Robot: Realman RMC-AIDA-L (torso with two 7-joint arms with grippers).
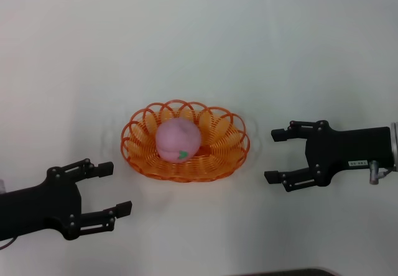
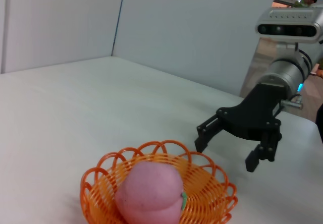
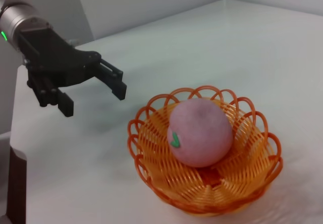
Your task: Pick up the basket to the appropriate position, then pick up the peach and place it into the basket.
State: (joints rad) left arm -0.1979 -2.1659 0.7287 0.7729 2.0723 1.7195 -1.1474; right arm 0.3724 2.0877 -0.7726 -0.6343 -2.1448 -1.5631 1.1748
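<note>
Lab: bare white table [image 1: 199, 40], plain partition walls [image 2: 192, 27]

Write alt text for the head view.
A pink peach sits inside an orange basket on a white table. The open left gripper is near-left of the basket, the open right gripper at its right; neither touches it.

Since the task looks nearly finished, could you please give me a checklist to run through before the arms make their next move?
1. Peach lying inside basket: ok.
2. Basket flat on the table, not tipped: ok.
3. Left tool open, holding nothing, apart from the basket: ok.
4. Right tool open, holding nothing, apart from the basket: ok.
5. Basket in the appropriate position: cannot tell.
</note>
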